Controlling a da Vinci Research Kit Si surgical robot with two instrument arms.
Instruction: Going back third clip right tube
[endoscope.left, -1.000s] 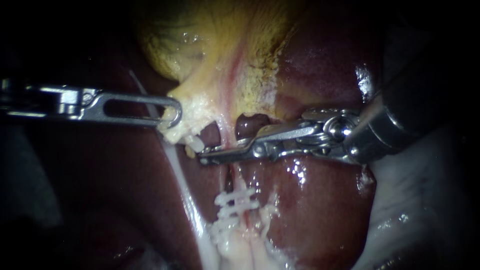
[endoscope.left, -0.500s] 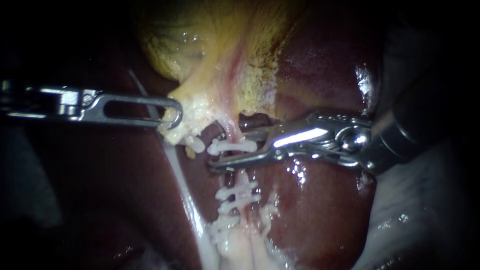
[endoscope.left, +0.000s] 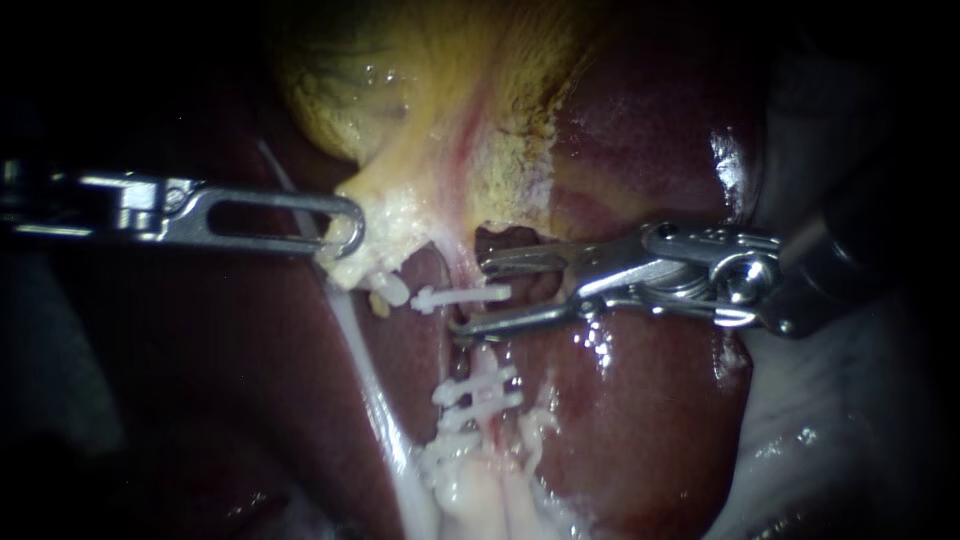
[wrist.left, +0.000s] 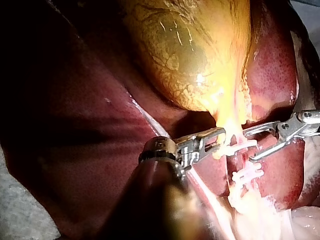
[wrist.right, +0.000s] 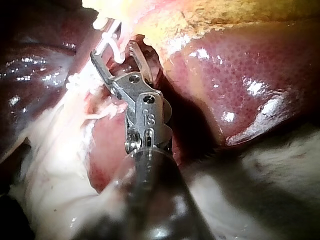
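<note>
Now: right silver instrument, jaws agape, straddles white plastic clip on pinkish right tube. Withdraw straight, no snagging. Left slotted-jaw instrument clamps pale yellowish gallbladder tissue; hold tension.

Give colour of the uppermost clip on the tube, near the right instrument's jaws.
White. The small bar-shaped clip shows clearest in the endoscope view.

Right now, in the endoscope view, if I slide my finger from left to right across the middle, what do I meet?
First the left instrument → the pale edge of the gallbladder it grips → the top white clip → the right instrument, its jaws open around that clip.
</note>
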